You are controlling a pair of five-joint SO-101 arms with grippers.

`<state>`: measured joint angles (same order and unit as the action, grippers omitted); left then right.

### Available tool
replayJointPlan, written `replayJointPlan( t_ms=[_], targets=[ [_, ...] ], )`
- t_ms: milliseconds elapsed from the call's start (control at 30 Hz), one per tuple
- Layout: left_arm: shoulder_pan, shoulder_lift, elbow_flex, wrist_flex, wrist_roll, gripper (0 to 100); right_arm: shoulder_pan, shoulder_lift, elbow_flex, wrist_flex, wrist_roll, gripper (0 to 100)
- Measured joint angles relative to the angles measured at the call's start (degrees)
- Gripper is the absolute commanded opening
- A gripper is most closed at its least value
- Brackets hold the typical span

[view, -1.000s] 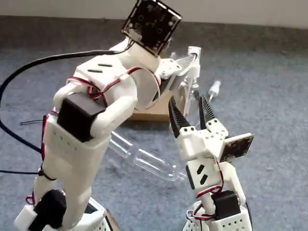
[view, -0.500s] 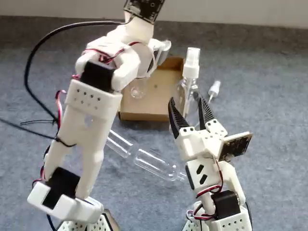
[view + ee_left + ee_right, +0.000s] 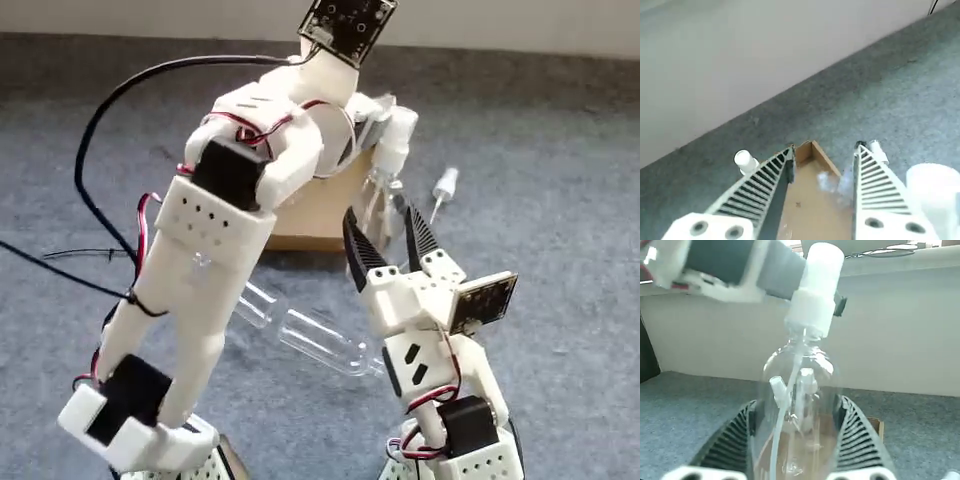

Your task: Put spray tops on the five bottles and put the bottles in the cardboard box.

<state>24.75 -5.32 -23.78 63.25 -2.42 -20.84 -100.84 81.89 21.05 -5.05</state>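
Grey carpet (image 3: 560, 260) is spread under both arms, with a pale wall (image 3: 740, 60) along its far edge; a clear bottle (image 3: 800, 390) is held upright, long axis vertical and white spray top (image 3: 815, 290) uppermost, by the right gripper (image 3: 797, 410), whose fingers are closed on its sides; the left gripper (image 3: 825, 148) is spread wide and empty above the cardboard box (image 3: 810, 210), which is set toward the carpet's far edge; lying bottles (image 3: 310, 335) are seen on their sides near the arm bases.
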Motion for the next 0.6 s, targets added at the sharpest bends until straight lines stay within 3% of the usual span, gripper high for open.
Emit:
replayJointPlan(
  t_ms=[333,433,600],
  targets=[
    [0.79,-7.3,0.0,0.62,0.0,18,-0.09,0.0,0.0,0.0,0.0,0.4],
    [-0.35,-10.46,-0.09,1.23,0.0,18,0.35,0.0,0.0,0.0,3.96,0.4],
    [-6.24,-18.37,-0.09,6.24,0.0,18,9.32,0.09,0.0,-3.78,6.15,0.4]
  ],
)
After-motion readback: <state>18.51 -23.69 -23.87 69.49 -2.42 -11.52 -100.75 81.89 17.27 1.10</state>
